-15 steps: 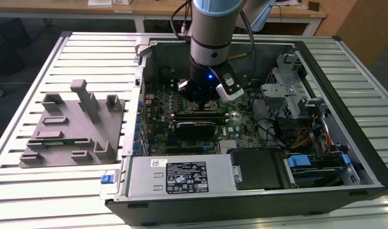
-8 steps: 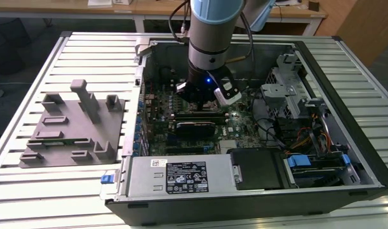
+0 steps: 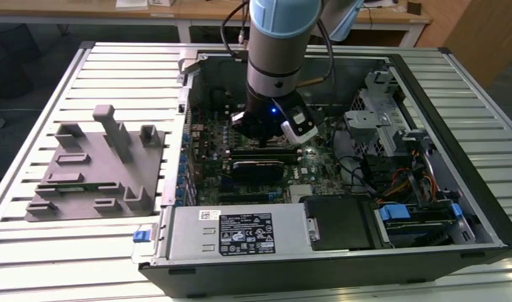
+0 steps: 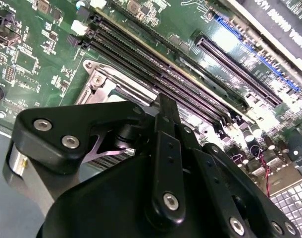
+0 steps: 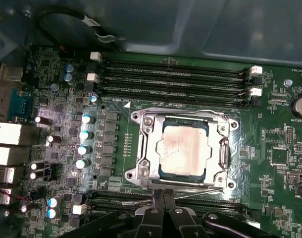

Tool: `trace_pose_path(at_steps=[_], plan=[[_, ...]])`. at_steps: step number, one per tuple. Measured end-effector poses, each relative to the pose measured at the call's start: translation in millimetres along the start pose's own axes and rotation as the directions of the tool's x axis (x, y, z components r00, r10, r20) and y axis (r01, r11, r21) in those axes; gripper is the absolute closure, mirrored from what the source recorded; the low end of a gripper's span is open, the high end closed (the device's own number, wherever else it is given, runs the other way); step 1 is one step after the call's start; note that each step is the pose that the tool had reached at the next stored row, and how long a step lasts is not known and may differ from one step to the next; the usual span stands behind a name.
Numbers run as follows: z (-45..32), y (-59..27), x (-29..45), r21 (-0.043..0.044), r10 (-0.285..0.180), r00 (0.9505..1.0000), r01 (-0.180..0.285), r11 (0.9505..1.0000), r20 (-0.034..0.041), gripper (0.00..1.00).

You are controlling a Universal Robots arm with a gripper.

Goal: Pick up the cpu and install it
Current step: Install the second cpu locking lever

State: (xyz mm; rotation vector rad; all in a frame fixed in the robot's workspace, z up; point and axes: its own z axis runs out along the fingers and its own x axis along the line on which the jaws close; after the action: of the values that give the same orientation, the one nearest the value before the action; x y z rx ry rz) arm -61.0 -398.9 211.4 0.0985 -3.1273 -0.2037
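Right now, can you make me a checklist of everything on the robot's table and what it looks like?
Surface: slatted metal table, bearing an open computer case.
Job's things: cpu lies flat inside the metal-framed socket on the green board.
Clutter: grey slotted block at the exterior view's left of the case.
Gripper: gripper hangs over the board inside the case; its black linkage sits near the socket's edge, and it holds nothing that can be seen.
Cables: black cable looping above the memory slots; coloured wires by the drive cage.
Surroundings: wooden desk behind the table.
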Motion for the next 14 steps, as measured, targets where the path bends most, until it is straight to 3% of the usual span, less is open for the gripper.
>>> trace_pose_path(at_steps=[3, 5, 14], plan=[[0.0, -0.9, 0.2, -0.0236, 0.0, 1.0, 0.0, 0.9997, 0.0016, 0.89], [0.2, -1.2, 0.5, -0.0345, 0.0, 1.0, 0.0, 0.9994, 0.0023, 0.89], [1.6, -8.2, 4.0, -0.0403, 0.0, 1.0, 0.0, 0.9992, 0.0026, 0.89]])
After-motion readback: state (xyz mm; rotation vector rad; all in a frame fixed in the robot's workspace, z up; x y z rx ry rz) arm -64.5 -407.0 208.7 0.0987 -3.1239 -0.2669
